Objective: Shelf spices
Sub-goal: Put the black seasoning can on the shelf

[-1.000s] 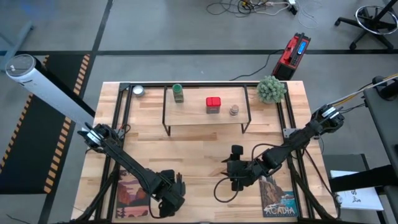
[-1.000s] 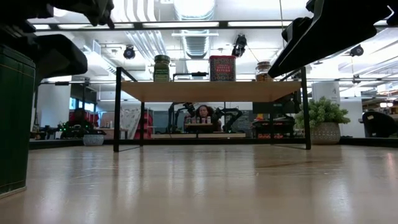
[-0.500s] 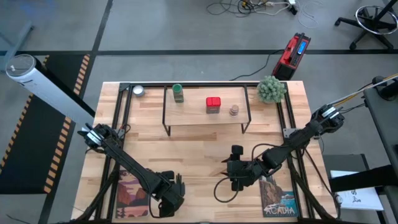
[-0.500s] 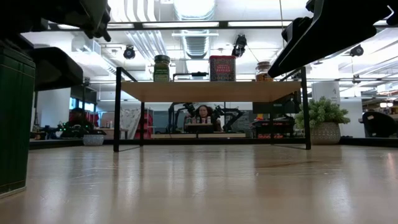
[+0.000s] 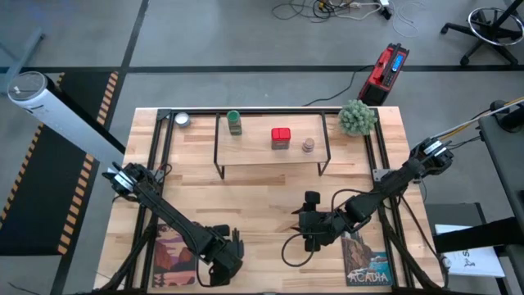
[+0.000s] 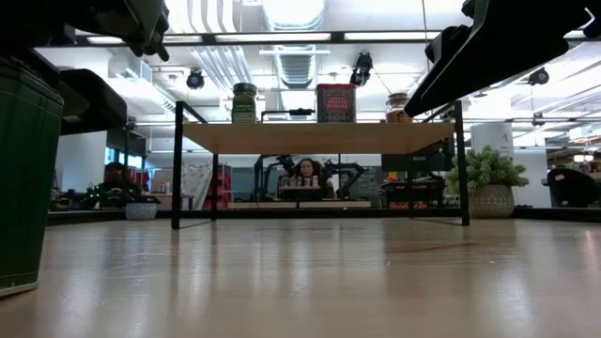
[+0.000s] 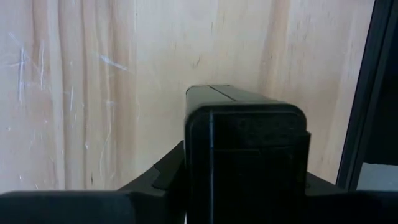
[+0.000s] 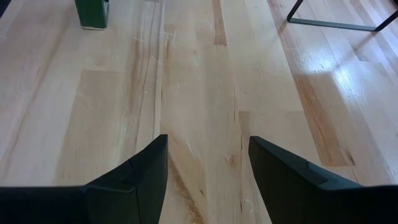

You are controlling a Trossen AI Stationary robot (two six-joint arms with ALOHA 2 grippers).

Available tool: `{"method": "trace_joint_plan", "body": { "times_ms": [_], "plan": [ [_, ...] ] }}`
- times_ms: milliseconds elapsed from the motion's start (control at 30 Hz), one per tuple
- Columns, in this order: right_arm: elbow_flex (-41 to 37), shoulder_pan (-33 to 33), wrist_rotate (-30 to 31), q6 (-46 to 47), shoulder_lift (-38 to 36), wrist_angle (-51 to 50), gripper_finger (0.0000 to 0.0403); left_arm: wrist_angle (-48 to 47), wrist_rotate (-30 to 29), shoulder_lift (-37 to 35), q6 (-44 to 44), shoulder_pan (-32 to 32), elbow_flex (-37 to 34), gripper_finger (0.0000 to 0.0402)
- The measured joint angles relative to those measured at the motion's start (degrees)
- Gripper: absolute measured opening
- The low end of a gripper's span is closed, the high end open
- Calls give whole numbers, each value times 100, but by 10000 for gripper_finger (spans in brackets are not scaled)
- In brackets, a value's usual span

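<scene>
The left claw (image 5: 223,260) is shut on the dark square jar (image 7: 245,158), low on the bench (image 5: 262,205), far from the shelf (image 5: 270,152). An off-centre grip could let the jar twist or slip when lifted. The right claw (image 8: 208,171) waits half open and empty.

Overhead, table-level, two wrist close-ups

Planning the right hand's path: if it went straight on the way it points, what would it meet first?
Probably nothing, as far as shown: the right hand faces bare table between the dark jar and the shelf leg.
</scene>
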Motion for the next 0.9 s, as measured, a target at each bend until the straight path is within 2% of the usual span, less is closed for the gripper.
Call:
{"method": "trace_joint_plan", "body": {
  "times_ms": [333, 633, 900],
  "plan": [
    [0, -1, 1, 0, 1, 3, 199, -897, -24, 0, 376, 153, 526, 126],
    [0, 0, 0, 0, 2, 3, 199, -1786, -53, 0, 1072, 499, 1359, 126],
    [-2, 1, 0, 0, 2, 1, 199, -3261, -469, 0, 1792, 883, 2344, 126]
  ]
}}
